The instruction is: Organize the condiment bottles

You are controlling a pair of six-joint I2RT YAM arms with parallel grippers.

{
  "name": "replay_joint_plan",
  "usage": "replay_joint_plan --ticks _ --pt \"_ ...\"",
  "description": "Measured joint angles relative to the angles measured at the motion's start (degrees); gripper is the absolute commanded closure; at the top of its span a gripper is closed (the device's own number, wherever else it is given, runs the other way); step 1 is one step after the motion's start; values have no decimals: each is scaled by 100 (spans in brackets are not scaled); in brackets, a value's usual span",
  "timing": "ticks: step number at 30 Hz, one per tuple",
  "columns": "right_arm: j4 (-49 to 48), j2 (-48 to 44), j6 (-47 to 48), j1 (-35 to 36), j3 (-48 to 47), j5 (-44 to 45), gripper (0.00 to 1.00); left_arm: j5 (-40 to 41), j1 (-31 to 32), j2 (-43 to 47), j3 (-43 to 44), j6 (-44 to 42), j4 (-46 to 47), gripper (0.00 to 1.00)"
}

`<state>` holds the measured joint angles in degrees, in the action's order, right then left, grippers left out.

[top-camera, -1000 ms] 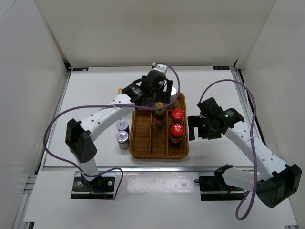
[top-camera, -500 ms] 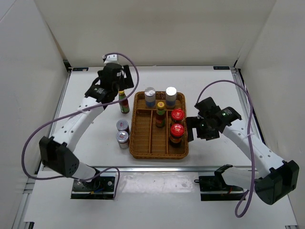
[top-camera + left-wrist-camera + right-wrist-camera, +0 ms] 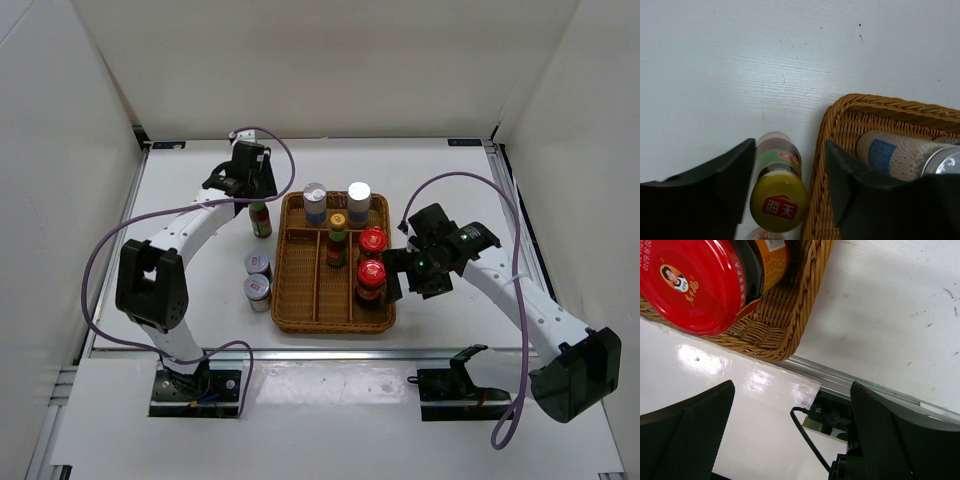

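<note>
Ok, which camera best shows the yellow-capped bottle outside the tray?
Left wrist: the yellow-capped bottle stands close up inside the left gripper, cap and label clear. Top external shows it small, partly under that gripper. Right wrist misses it.

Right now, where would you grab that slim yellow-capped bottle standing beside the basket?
Probably its slim body just below the cap, coming straight down from above. The yellow-capped bottle stands upright, close to the wicker tray wall, so a sideways approach from that side looks blocked. The left gripper straddles it at a slant.
</note>
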<state>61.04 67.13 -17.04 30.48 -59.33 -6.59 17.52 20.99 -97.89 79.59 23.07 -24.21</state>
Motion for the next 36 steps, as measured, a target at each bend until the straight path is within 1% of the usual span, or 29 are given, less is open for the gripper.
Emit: replay_joint_plan --ticks 1,3,4,6,7,10,13,16,19,22,25,27,32,36 --pt "-2 0 11 0 0 -17 0 -7 -28 -15 0 9 7 49" --pt "-11 0 24 0 11 -50 0 0 -76 -17 2 -7 7 60" --pt "-11 0 35 0 17 -63 0 20 -98 -11 15 -87 13 72" --pt "-11 4 46 0 22 -83 0 0 -131 -4 17 -153 7 85" --pt "-15 9 57 0 22 -92 0 4 -136 2 26 -210 -20 89" --pt "-13 61 72 0 22 -92 0 24 -140 17 229 -420 -278 89" --pt "-11 162 76 0 22 -83 0 131 -74 149 684 -710 -494 89" --pt "-13 243 76 0 22 -57 0 225 138 494 1167 -979 -535 89" --pt "-13 299 70 0 22 -15 0 125 476 1117 1314 -1040 -420 89" --pt "-13 299 66 0 22 26 0 -7 1054 1950 1029 -1032 -308 89" --pt "-11 323 61 0 22 44 0 -76 1703 2728 409 -872 -249 89" --pt "-9 358 59 0 22 50 0 -81 2033 3034 59 -789 -315 89" --pt "-9 468 57 0 22 46 0 -52 2352 3158 -535 -599 -710 89" --pt "-9 597 61 0 22 39 0 35 2684 2999 -675 -461 -870 89"
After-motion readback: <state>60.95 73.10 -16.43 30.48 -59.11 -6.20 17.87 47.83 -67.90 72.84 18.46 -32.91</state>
